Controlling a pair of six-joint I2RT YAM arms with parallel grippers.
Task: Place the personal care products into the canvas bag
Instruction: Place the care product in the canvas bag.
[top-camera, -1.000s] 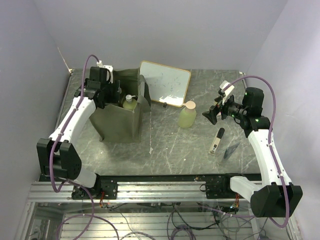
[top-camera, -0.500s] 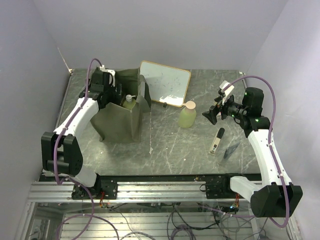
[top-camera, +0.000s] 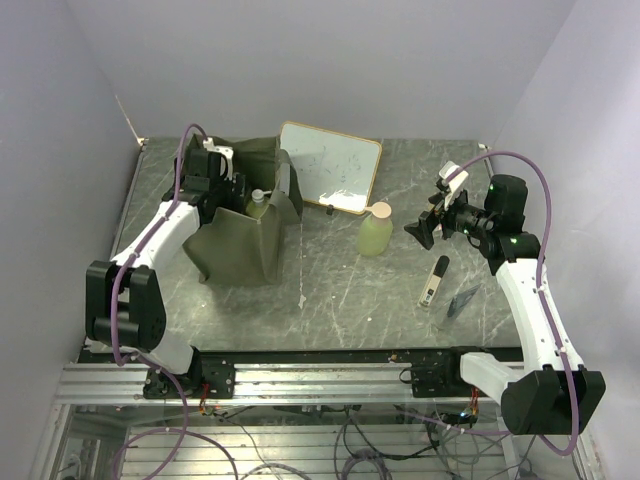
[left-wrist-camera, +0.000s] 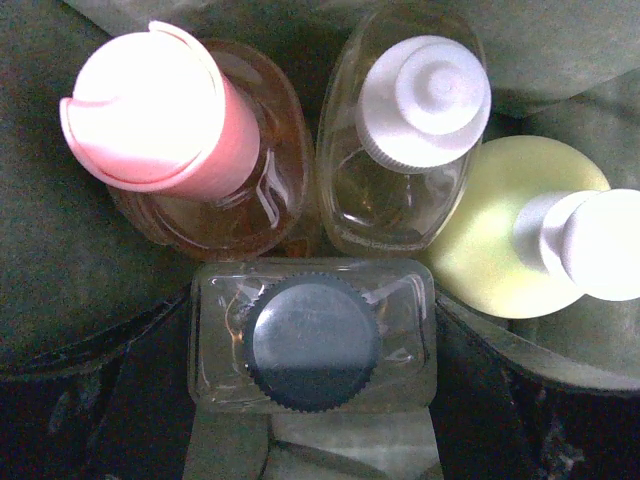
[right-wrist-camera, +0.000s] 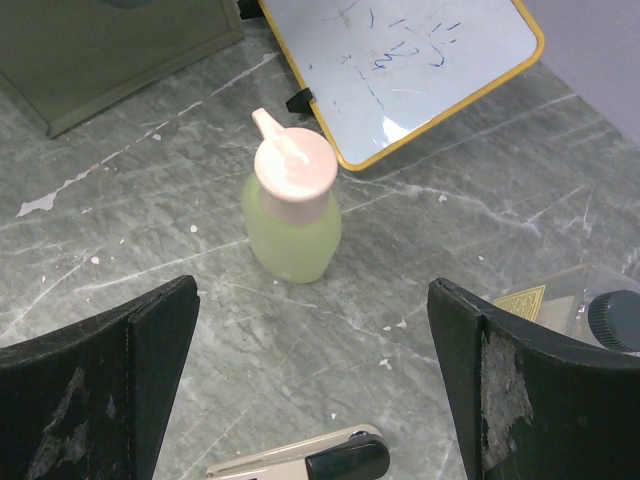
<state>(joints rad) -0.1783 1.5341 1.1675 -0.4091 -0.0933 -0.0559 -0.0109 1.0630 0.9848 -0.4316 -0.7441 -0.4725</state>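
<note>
The olive canvas bag (top-camera: 240, 240) stands at the left. My left gripper (top-camera: 230, 185) is down in its mouth, shut on a clear bottle with a black cap (left-wrist-camera: 312, 342). Beside it in the bag (left-wrist-camera: 60, 250) stand an orange bottle with a pink cap (left-wrist-camera: 200, 190), an amber pump bottle (left-wrist-camera: 400, 170) and a yellow-green pump bottle (left-wrist-camera: 500, 250), whose pump also shows in the top view (top-camera: 259, 202). A green bottle with a pink cap (top-camera: 375, 230) (right-wrist-camera: 292, 220) stands mid-table. My right gripper (top-camera: 425, 228) (right-wrist-camera: 315, 400) is open and empty, right of it. A second clear bottle (top-camera: 463, 300) (right-wrist-camera: 605, 315) lies at the right.
A yellow-framed whiteboard (top-camera: 330, 167) (right-wrist-camera: 400, 60) leans behind the green bottle, next to the bag. A beige and black pen-like item (top-camera: 433, 281) (right-wrist-camera: 300, 460) lies just below my right gripper. Purple walls close in on three sides.
My left arm has moved deeper into the bag with the clear bottle, and the bag's front has shifted a little. The right arm has not moved.
</note>
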